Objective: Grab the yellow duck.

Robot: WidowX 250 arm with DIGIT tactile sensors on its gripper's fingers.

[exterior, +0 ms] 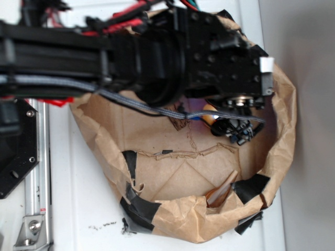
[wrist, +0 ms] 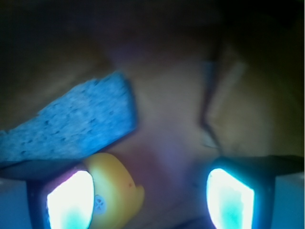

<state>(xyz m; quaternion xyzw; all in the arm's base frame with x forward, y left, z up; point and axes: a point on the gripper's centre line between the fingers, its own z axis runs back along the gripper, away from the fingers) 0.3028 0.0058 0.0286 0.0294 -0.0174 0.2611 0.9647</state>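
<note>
Brown paper, crumpled into a shallow bowl (exterior: 285,136) and patched with black tape, surrounds your whole work area, which is why everything loose stays gathered on its floor rather than on the white tabletop (exterior: 78,209) around it.

Nearest your wrist camera, at the bottom of that frame, sit the two glowing fingers (wrist: 71,200) of the pincer (wrist: 150,200), set wide apart with nothing clamped between them. The yellow duck (wrist: 116,191) lies at the lower left, just inside the left-hand finger and seemingly touching it, well off the middle of the gap. That offset likely means you have come down slightly to one side; closing now may nudge the glossy, rounded body sideways instead of trapping it.

Just beyond the duck, in the left middle of the frame, the blue sponge (wrist: 71,124) rests so close that the two look to be in contact, so you have little spare room there.

Farther off, the paper floor shows a dark crease in the upper right.

From the exterior camera, the black arm (exterior: 78,52) crosses the top of the frame and hides most of the duck (exterior: 209,114); only an orange sliver shows beneath the wrist.
</note>
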